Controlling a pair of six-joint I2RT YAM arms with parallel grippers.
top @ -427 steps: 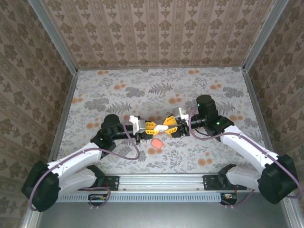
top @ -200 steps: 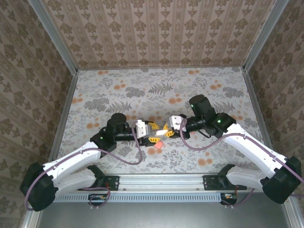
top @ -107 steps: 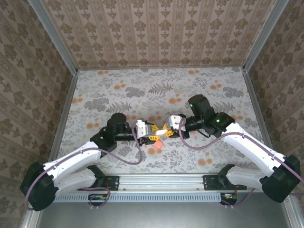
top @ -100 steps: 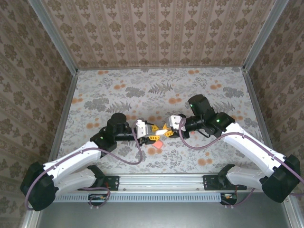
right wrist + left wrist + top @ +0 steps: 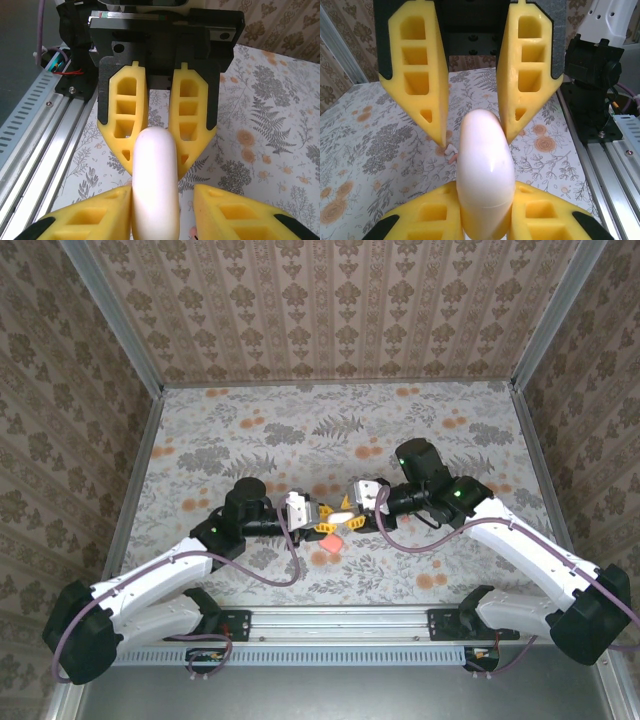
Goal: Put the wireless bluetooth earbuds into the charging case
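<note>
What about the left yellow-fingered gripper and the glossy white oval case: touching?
Touching. Left wrist view: left gripper presses both sides of the white oval case.

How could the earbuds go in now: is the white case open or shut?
Shut, it seems: the white case is a smooth, closed oval in both wrist views, with no lid raised.

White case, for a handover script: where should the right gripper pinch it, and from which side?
The white case's free end, across its narrow width, coming head-on opposite the left gripper, which clamps the other end. It is slim edge-on, so the right gripper's open fingers fit astride it.
</note>
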